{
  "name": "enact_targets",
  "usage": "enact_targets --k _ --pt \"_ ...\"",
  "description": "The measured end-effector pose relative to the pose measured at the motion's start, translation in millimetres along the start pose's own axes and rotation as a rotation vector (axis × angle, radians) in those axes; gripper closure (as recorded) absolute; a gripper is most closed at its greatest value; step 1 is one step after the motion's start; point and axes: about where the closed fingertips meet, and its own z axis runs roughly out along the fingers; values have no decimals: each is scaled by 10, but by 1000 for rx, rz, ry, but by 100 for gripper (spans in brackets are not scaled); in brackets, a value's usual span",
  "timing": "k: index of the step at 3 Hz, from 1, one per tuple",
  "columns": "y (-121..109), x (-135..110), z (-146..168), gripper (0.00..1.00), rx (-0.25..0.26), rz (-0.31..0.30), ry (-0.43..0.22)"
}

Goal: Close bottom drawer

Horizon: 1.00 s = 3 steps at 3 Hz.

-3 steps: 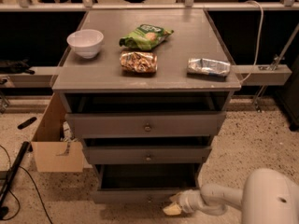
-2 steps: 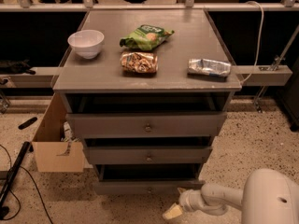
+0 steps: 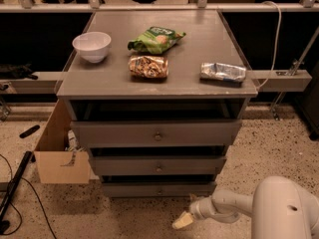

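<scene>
Camera view is showing the bottom drawer sitting lowest in the grey-brown wooden cabinet. Its flat front with a small round knob is lying nearly flush, with a thin dark slit above. The gripper, pale and tapered on a smooth white arm, is hovering just nearer, over speckled floor, pushing against the drawer; whether it is spread or pressed together, I cannot tell.

Nothing written can be read. The green bag, the brown bag and the silver packet on the tabletop carry print that cannot be made out. The hand hangs just below the bottom drawer, toward its right.
</scene>
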Motion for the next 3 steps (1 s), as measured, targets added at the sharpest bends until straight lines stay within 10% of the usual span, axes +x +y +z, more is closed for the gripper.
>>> enact_targets --k 1,3 --pt "-303 -412 72 0 33 -25 -34" --pt "-274 -396 58 0 35 -25 -37"
